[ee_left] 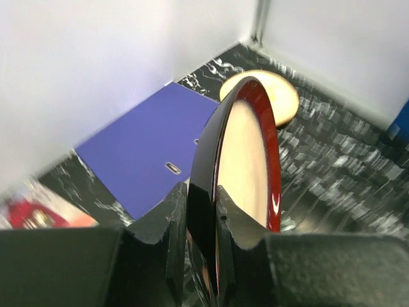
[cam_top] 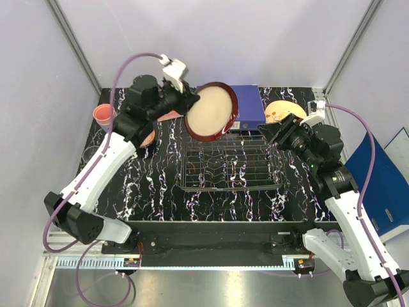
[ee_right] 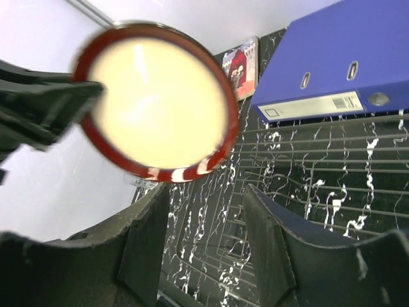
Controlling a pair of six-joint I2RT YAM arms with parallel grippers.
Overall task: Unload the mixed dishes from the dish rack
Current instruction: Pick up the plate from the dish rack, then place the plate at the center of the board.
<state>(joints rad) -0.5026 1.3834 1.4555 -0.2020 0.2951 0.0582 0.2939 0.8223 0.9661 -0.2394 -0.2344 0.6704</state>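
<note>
My left gripper point(cam_top: 189, 102) is shut on the edge of the red-rimmed cream bowl point(cam_top: 211, 112), one finger on each side of its dark rim point(ee_left: 201, 192). The bowl point(ee_left: 246, 160) hangs tilted on edge in the air above the back edge of the dark wire dish rack point(cam_top: 230, 167). In the right wrist view the bowl point(ee_right: 156, 99) faces the camera, with the rack point(ee_right: 307, 166) below it. My right gripper point(cam_top: 276, 131) hovers at the rack's back right corner, open point(ee_right: 208, 192), with nothing between its fingers.
A blue binder point(cam_top: 248, 102) lies behind the rack. The cream plate point(cam_top: 281, 110) rests to its right. A pink cup point(cam_top: 104, 115) stands at the back left and a small picture card point(ee_right: 241, 67) lies by the binder. Another blue folder point(cam_top: 377, 173) lies off the table on the right.
</note>
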